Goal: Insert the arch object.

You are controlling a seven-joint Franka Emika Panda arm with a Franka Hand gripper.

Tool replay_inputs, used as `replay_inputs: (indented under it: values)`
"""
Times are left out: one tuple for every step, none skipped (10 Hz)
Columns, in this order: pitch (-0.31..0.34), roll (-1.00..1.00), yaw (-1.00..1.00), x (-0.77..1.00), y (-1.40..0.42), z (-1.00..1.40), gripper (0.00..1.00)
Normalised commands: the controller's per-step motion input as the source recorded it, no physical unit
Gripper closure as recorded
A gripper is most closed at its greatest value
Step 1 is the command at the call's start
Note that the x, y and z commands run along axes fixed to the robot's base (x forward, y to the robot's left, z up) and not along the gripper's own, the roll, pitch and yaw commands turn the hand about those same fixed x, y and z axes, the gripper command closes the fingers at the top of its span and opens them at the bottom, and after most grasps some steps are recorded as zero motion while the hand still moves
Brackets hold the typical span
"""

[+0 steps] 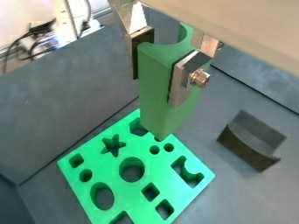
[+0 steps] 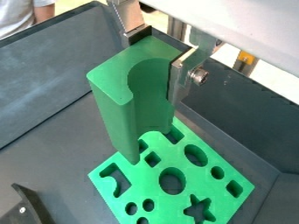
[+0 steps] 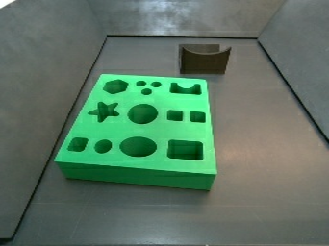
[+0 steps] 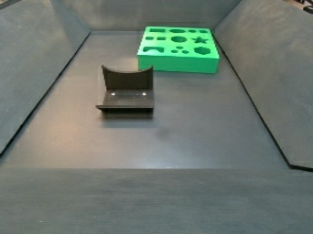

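Pincer (image 1: 163, 54): seen only in both wrist views, clamped on the arch object (image 1: 160, 83), which stood upright between the silver fingers (image 1: 191, 77); the side views did not show the pincer at all.
Arch object: a tall, narrow bright-green block with a curved groove running down the length of one side, its faces smooth and matte, its long edges rounded. It hung above the holed board (image 1: 135, 171), its lower end over the board's edge near the small round holes; whether it touched the board could not be told.
Holed board: a flat, thick bright-green slab (image 3: 139, 130) lying on the surface, pierced by a star, circles, an oval, squares and an arch-shaped hole (image 3: 186, 88); its top was smooth, its sides straight.
Dark block: a brown-grey piece with a curved notch (image 4: 126, 90), matte, lying well apart from the board in both side views.
Surface: dark grey and dull (image 4: 159, 137), with sloping walls around it.
Risk, alignment: judged likely that the block's end would land on solid board beside the arch hole and jam, since the hole looked barely wider than the block.
Risk, rotation: if the block's flat and curved sides did not match the hole's outline, it would probably catch on the rim.
Risk, grip: a push against the rim could tilt the smooth block between the pads.
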Motion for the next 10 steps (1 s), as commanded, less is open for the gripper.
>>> replay_inputs:
  values:
    - [0.0, 0.12, -0.95, 0.22, 0.0, -0.77, 1.0]
    - [0.0, 0.12, -0.95, 0.22, 0.0, -0.77, 1.0]
    - [0.0, 0.12, -0.95, 0.21, 0.0, -0.77, 1.0]
    - [0.0, 0.12, -0.96, 0.2, 0.0, -0.75, 1.0]
    - [0.0, 0.03, -0.97, 0.18, 0.0, -0.66, 1.0]
    - [0.0, -0.04, -0.83, 0.32, 0.15, -0.45, 1.0]
    - [0.0, 0.0, -0.61, 0.24, 0.38, -0.46, 1.0]
    - [0.01, -0.01, -0.48, 0.18, 0.51, -0.49, 1.0]
    - [0.011, -0.06, -0.34, 0.07, 0.61, -0.4, 1.0]
    - [0.01, -0.13, -0.33, 0.0, 0.57, -0.32, 1.0]
